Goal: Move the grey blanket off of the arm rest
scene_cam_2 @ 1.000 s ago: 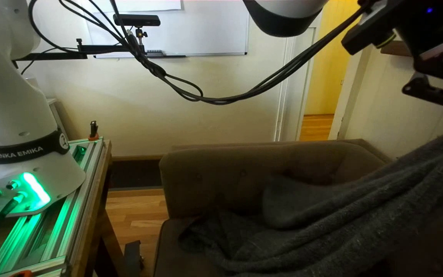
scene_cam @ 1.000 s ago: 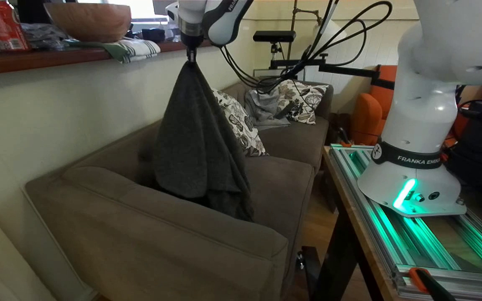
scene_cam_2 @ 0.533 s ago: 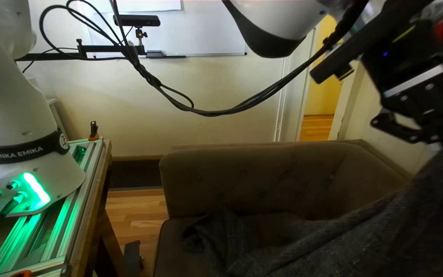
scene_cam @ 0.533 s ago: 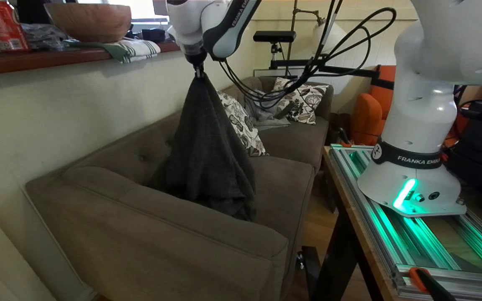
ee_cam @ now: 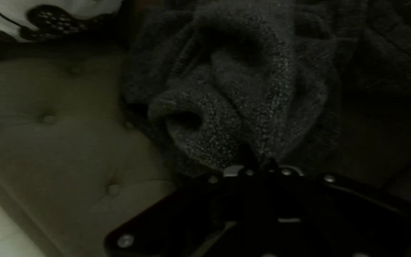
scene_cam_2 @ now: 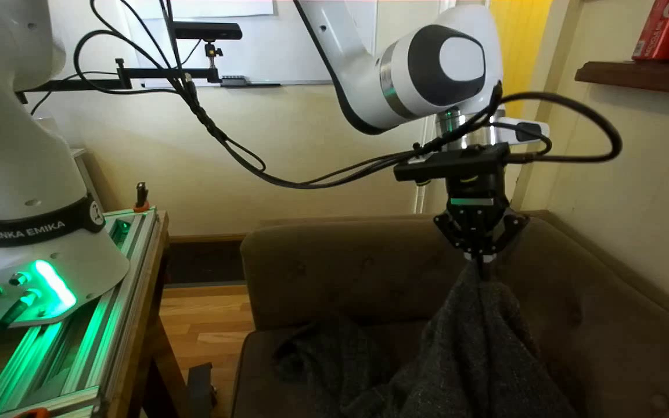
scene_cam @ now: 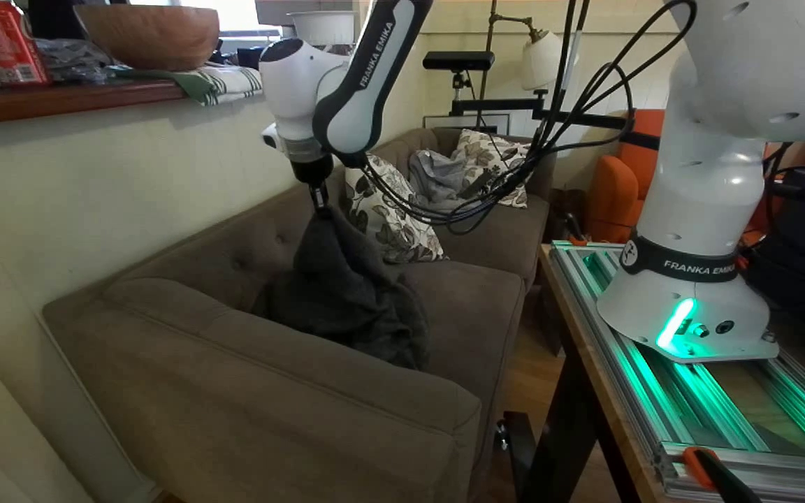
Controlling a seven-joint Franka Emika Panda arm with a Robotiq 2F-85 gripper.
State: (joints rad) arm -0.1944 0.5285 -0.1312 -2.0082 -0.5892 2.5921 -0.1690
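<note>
The dark grey blanket (scene_cam: 346, 300) hangs in a short cone from my gripper (scene_cam: 320, 202), and its lower part lies bunched on the sofa seat. The near arm rest (scene_cam: 270, 370) has no blanket on its top and hides the blanket's lower edge. In an exterior view the blanket (scene_cam_2: 468, 348) spreads over the seat in front of the arm rest (scene_cam_2: 369, 255). My gripper (scene_cam_2: 479, 267) points down, shut on the blanket's top. In the dark wrist view the fingertips (ee_cam: 259, 160) are close together on the cloth, and folds of the blanket (ee_cam: 241, 82) lie beyond them.
A patterned pillow (scene_cam: 395, 216) leans on the sofa behind the blanket. A lighter grey cloth (scene_cam: 441, 175) and another pillow (scene_cam: 497, 168) are at the far end. A shelf (scene_cam: 95, 98) holds a wooden bowl (scene_cam: 151, 35) and a red can (scene_cam: 5, 42). Cables (scene_cam_2: 311, 184) hang from the arm.
My gripper has come down toward the seat and turned more upright, still holding the blanket. The blanket has sunk from a tall, stretched cone into a lower, more bunched heap.
</note>
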